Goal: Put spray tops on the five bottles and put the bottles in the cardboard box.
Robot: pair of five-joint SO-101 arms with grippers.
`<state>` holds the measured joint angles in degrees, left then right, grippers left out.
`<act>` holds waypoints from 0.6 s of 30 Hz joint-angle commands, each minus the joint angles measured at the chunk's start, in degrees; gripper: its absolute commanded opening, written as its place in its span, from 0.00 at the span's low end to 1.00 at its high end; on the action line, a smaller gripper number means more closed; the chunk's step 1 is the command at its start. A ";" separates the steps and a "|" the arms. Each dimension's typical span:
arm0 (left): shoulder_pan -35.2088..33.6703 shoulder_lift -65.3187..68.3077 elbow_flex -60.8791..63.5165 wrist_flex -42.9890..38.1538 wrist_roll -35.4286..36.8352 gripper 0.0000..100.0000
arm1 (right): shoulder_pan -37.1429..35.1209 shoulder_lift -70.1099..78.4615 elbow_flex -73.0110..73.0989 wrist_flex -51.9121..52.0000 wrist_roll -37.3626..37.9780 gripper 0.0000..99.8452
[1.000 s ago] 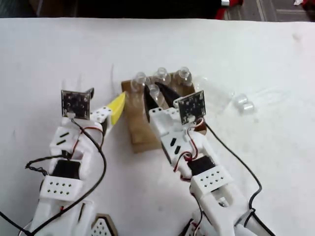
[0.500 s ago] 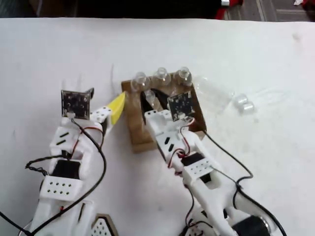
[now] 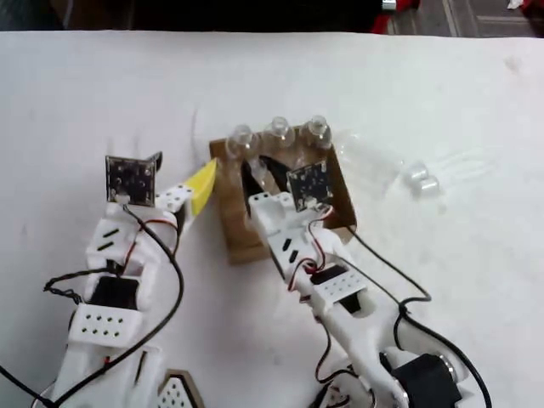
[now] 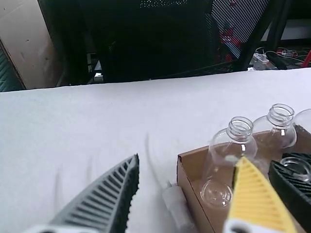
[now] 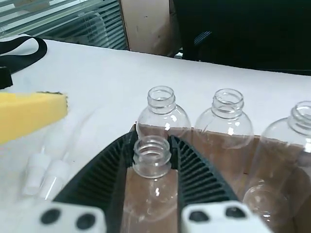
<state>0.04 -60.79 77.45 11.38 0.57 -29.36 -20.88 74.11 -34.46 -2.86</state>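
The right gripper [image 5: 151,141] is closed on the neck of a clear bottle [image 5: 151,162], holding it upright between its black jaws inside the cardboard box [image 3: 242,238]. It sits just near of three more bottles [image 3: 277,130] lined along the far wall. The left gripper [image 4: 188,162] gapes wide and empty, just left of the box.

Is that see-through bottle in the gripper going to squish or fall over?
Probably light: the bottle looks clear, empty and thin-walled. It may dent if squeezed at the body; the right gripper holds its stiffer threaded neck. Tall and narrow, it could tip easily if bumped.
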 commanded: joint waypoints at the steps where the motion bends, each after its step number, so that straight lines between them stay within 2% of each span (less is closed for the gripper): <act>1: 0.48 -1.80 -0.62 -1.49 -0.70 0.29 | 0.31 -0.13 0.09 -1.01 -0.35 0.02; 8: 0.48 -1.80 -0.62 -1.49 -0.70 0.29 | 0.04 -0.13 0.26 -0.75 -0.44 0.15; 18: 0.48 -1.80 -0.62 -1.49 -0.79 0.29 | -0.22 -0.22 0.18 -1.01 -0.44 0.16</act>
<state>-0.04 -60.79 77.45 11.38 0.57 -29.54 -20.79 74.73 -34.73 -2.86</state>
